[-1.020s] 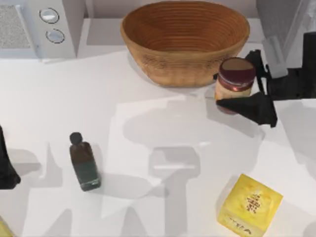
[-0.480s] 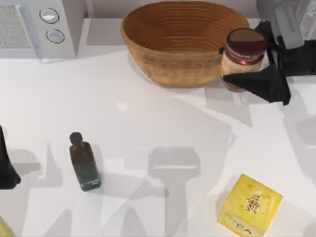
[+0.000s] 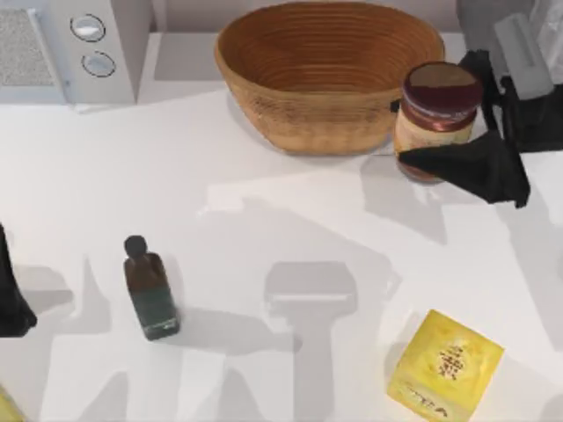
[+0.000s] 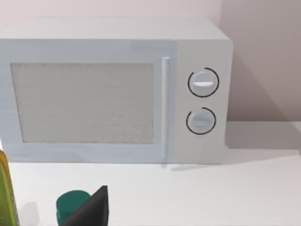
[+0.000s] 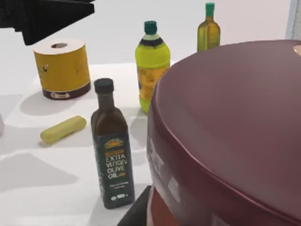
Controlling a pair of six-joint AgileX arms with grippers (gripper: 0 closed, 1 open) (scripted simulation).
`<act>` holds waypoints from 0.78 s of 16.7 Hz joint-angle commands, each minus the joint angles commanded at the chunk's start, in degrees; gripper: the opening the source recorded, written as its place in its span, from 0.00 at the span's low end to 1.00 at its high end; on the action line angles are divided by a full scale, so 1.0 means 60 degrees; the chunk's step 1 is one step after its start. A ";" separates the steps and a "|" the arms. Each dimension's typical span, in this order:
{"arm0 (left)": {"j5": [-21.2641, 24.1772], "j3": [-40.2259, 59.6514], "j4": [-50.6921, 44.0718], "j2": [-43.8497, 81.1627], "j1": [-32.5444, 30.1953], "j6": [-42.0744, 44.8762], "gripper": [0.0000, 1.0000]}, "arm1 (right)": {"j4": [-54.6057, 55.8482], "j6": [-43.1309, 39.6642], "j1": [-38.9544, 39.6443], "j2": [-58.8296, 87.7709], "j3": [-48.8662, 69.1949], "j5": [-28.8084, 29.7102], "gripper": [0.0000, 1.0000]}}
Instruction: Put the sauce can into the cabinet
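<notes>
Step in hand: carrying phase. The right gripper [image 3: 444,123] is grasping the sauce can [image 3: 437,114], one black finger [image 3: 466,167] pressing on the can's near side, the other showing behind it. The can is sitting upright in the grip, just beside the wicker basket [image 3: 330,75] on the top view's right, at the basket's rim level; judging by its shadow thrown on the table [image 3: 264,202] below it, it is riding clear of the surface, not resting. In the right wrist view the can's maroon lid [image 5: 235,127] is looming close to the lens, w/ a finger tip [image 5: 138,209] at its base.

The cabinet [image 3: 501,18] is showing as a grey block, right of the basket at the table's back corner, just behind the can. Door state: cannot tell.

The left gripper [image 3: 13,299] is parking well left of the basket, near the table's left edge; fingers' state unclear.

Other items, not involved: green bottle [image 3: 149,290] in front of and left of the basket, yellow box [image 3: 444,365] in front of it, microwave [image 3: 70,48] to its left.

Next move, as judged: the can is needing transport rearward and right, away from the basket, into the cabinet opening, kept upright, then release. Risk pts: clipping the basket rim or the cabinet frame; access depends on the door, unverified here.
</notes>
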 joint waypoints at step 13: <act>0.0000 0.0000 0.0000 0.0000 0.0000 0.0000 1.00 | -0.0574 0.2765 -0.1136 -1.0661 -0.5987 0.7153 0.00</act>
